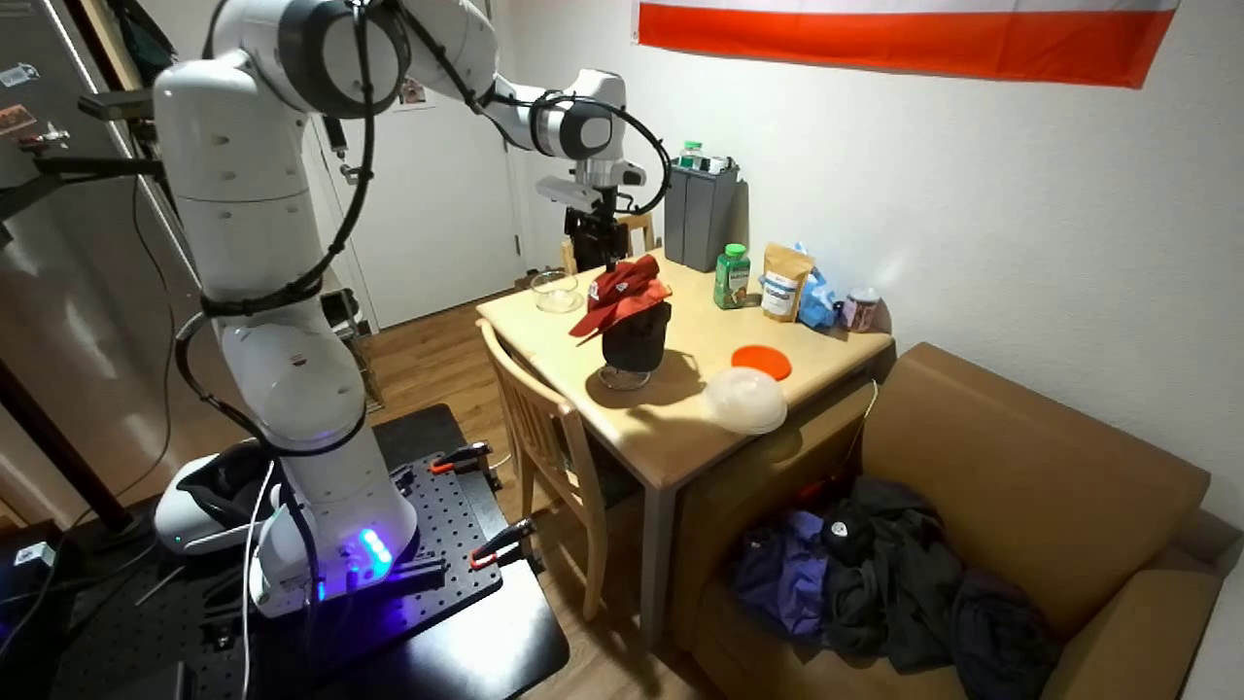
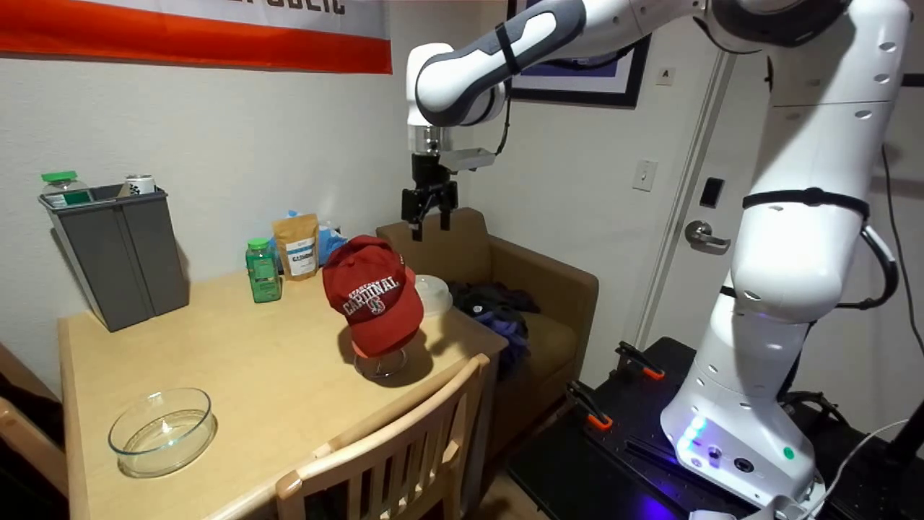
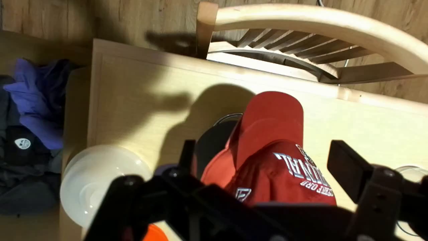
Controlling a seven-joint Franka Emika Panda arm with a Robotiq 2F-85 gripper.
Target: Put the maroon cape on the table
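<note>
Released gripper (image 2: 432, 227) above a tilted maroon cap (image 2: 372, 289)

A white robot arm (image 2: 801, 253) reaches over a pale wooden table (image 2: 238, 347). Its black gripper points down with two fingers (image 3: 347, 165) spread well apart, and an exterior view shows clear space between the fingertips and the cap. In the wrist view the cap lies between and beyond the fingers.

The maroon cap sits uppermost, its brim angled down toward a wooden chair (image 3: 301, 15) at the table's edge. White letters on its front read CARDINAL. Beneath it are a brighter red cap (image 3: 217, 170) and a black item (image 1: 637, 340), mostly hidden, with a wire stand (image 1: 625, 377) at the base, so the maroon cap is raised above the table surface rather than lying on it.

A clear glass bowl (image 2: 162, 462) stands toward the end away from a brown sofa (image 1: 1020, 486). Along the wall (image 2: 216, 159) are a gray bin (image 2: 133, 267), a green bottle (image 2: 263, 274) and a tan pouch (image 2: 297, 245). An orange disc (image 1: 761, 363) lies flat near a translucent white bowl (image 1: 743, 418), close to the table's sofa end. On the sofa is a heap of dark and purple clothing (image 1: 880, 569)
</note>
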